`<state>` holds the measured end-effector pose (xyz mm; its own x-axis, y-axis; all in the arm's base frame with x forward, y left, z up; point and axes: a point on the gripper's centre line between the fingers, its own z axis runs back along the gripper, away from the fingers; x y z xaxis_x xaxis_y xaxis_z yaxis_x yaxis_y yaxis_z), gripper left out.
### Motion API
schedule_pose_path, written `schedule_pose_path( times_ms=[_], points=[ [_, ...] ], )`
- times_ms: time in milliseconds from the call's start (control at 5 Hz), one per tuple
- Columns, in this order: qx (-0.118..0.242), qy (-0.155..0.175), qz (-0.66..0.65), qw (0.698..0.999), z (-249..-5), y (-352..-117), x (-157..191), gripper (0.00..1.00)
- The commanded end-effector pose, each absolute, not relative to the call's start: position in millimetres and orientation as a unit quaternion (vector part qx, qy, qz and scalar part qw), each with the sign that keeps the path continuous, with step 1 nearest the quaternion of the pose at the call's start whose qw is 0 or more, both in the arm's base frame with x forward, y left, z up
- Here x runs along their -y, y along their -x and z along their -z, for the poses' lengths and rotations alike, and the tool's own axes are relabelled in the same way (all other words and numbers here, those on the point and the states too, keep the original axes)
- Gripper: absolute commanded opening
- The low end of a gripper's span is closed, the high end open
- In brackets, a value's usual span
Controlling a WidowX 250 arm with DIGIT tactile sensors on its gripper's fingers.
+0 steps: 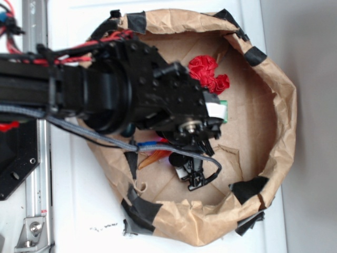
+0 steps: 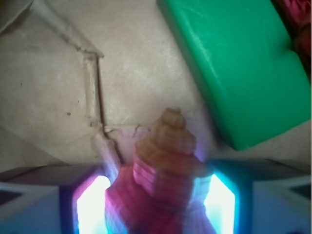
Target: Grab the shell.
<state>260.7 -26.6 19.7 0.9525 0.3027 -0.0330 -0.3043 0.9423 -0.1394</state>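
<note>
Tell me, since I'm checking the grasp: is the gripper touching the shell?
Touching. The wrist view shows the shell between the gripper's glowing pads, pressed against both sides with no gap.

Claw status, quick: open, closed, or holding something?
Claw: closed on the ridged orange-tan spiral shell, one glowing finger pad against each side.

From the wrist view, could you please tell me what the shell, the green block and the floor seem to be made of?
Shell: hard, matte, ridged spiral tiers; possibly real shell or moulded.
Green block: likely plastic, smooth with a faint sheen.
Floor: brown paper or cardboard, creased and torn.
</note>
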Motion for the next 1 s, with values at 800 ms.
schedule_pose_path(
  times_ms=[800],
  points=[
    [0.105, 0.034, 0.028, 0.994, -225, -274, 0, 0.00]
  ],
)
